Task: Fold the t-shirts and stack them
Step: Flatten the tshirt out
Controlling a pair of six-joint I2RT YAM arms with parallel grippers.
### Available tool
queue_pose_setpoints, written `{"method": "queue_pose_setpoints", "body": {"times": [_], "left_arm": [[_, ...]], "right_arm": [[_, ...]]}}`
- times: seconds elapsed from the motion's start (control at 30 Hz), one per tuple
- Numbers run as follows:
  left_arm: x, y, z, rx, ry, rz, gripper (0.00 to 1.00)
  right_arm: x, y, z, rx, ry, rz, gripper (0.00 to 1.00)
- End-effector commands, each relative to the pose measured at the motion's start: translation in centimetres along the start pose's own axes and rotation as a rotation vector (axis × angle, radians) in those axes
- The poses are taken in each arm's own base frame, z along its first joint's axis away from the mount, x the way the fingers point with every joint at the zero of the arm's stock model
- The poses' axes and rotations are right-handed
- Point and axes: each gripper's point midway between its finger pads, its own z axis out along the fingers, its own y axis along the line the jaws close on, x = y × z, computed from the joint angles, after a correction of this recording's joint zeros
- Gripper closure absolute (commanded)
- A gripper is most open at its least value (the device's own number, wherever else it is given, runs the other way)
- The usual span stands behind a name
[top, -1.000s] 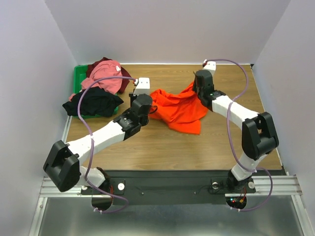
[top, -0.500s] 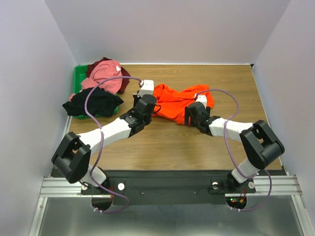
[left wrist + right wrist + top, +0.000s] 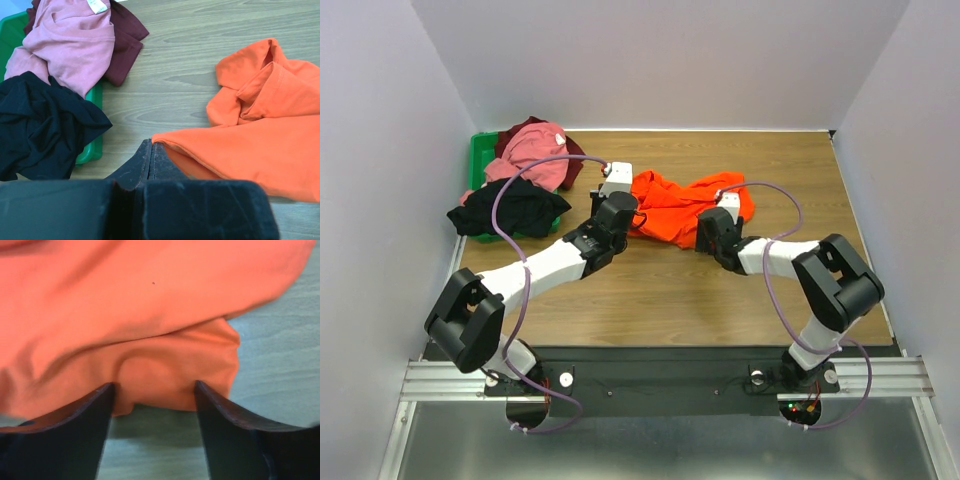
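Toward the far middle of the surface (image 3: 700, 300) lies the orange t-shirt (image 3: 680, 208), bunched and creased rather than flat. The step in hand looks like spreading it out before any fold is made.

The left claw (image 3: 151, 145) is shut tight. The shirt's left corner runs right into its tips, so it appears to be pinching that hem. The right claw (image 3: 152, 386) stands wide, low over the surface, one finger on each side of a rumpled near corner of the orange cloth, with nothing gripped.

By my reading, the next move calls for the right claw to close on that corner. Both arms would then draw apart so the shirt pulls flat. The cloth is soft and doubled over, so the claw may catch two layers or let the edge slip out.

At the far left, the green bin (image 3: 477, 165) carries the waiting pile. The pink t-shirt (image 3: 535, 150) lies over the maroon t-shirt (image 3: 125, 42), and the black t-shirt (image 3: 510, 207) spills over the bin's near wall onto the surface. The pile is near the left arm, so pulling far to the left could brush it. Nothing lies on the wood nearer the arm bases.
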Motion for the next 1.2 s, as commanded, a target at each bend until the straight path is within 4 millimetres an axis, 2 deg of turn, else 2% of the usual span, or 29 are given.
{"method": "queue_pose_setpoints", "body": {"times": [0.0, 0.03, 0.13, 0.17, 0.23, 0.27, 0.33, 0.37, 0.43, 0.47, 0.53, 0.57, 0.67, 0.7, 0.77, 0.8, 0.87, 0.9, 0.93, 1.0, 1.03, 1.07, 1.1, 1.17], "left_arm": [[-3.0, 0.6, -0.2, -0.017, -0.066, -0.071, 1.0], [-3.2, 0.7, -0.3, -0.016, -0.069, -0.075, 1.0], [-3.4, 1.0, -0.5, -0.02, -0.076, -0.084, 1.0], [-3.5, 1.2, -0.7, -0.023, -0.08, -0.088, 1.0], [-4.2, 1.8, -1.0, -0.035, -0.096, -0.104, 1.0], [-4.5, 2.0, -1.2, -0.041, -0.102, -0.107, 1.0], [-5.3, 2.7, -1.7, -0.055, -0.115, -0.116, 1.0], [-6.1, 3.3, -2.4, -0.064, -0.133, -0.13, 1.0], [-7.5, 4.2, -3.7, -0.065, -0.167, -0.154, 1.0], [-8.0, 4.2, -4.6, -0.067, -0.182, -0.149, 1.0], [-8.9, 4.4, -5.9, -0.058, -0.206, -0.124, 1.0], [-9.8, 4.0, -7.4, -0.031, -0.23, -0.129, 1.0], [-11.4, 4.8, -10.3, -0.042, -0.267, -0.131, 1.0], [-11.6, 4.5, -11.8, -0.036, -0.275, -0.127, 1.0], [-12.4, 5.0, -13.4, -0.016, -0.292, -0.152, 1.0], [-12.6, 4.3, -14.3, 0.022, -0.297, -0.153, 1.0], [-12.8, 4.2, -14.8, 0.054, -0.306, -0.167, 1.0], [-12.6, 3.0, -14.8, 0.11, -0.31, -0.147, 1.0], [-12.5, 2.4, -14.7, 0.137, -0.314, -0.125, 0.95], [-11.6, 0.0, -14.2, 0.202, -0.307, -0.06, 0.82], [-10.7, -1.4, -13.6, 0.223, -0.292, -0.021, 0.7], [-10.4, -2.8, -13.3, 0.275, -0.29, 0.0, 0.64], [-10.2, -3.5, -12.9, 0.297, -0.287, 0.012, 0.54], [-9.2, -4.9, -11.4, 0.347, -0.275, 0.028, 0.46]], "right_arm": [[1.5, -0.6, 1.1, 0.035, 0.035, 0.019, 0.39], [1.5, -0.7, 1.1, 0.037, 0.034, 0.02, 0.54], [0.8, -0.9, 0.7, 0.039, 0.017, 0.024, 0.76], [-0.3, -1.0, 0.0, 0.033, -0.013, 0.038, 0.88], [-1.7, -1.4, -1.1, 0.044, -0.041, 0.039, 0.99], [-4.1, -1.4, -2.7, 0.027, -0.098, 0.073, 1.0], [-7.4, -2.2, -4.9, 0.041, -0.18, 0.1, 1.0], [-10.2, -2.7, -7.3, 0.034, -0.258, 0.143, 1.0], [-13.4, -3.5, -10.4, 0.023, -0.334, 0.168, 1.0], [-15.8, -4.4, -13.2, 0.006, -0.412, 0.211, 1.0], [-18.2, -5.1, -16.1, -0.017, -0.482, 0.249, 1.0], [-19.8, -5.6, -18.1, -0.03, -0.52, 0.271, 1.0], [-23.1, -7.3, -23.4, -0.064, -0.615, 0.319, 1.0], [-23.8, -8.1, -25.2, -0.074, -0.65, 0.337, 1.0], [-24.7, -9.1, -27.1, -0.072, -0.686, 0.355, 1.0], [-24.9, -9.5, -27.7, -0.068, -0.698, 0.361, 0.99], [-25.2, -10.3, -28.6, -0.054, -0.719, 0.37, 1.0], [-25.2, -10.6, -28.7, -0.038, -0.724, 0.375, 1.0], [-25.2, -10.8, -28.6, -0.029, -0.723, 0.373, 1.0], [-24.8, -10.9, -27.6, 0.015, -0.705, 0.371, 1.0], [-24.5, -10.9, -26.8, 0.04, -0.691, 0.375, 1.0], [-24.2, -11.1, -25.6, 0.093, -0.673, 0.368, 1.0], [-24.1, -11.2, -24.9, 0.126, -0.663, 0.364, 1.0], [-24.0, -11.6, -24.0, 0.196, -0.654, 0.356, 1.0]]}}
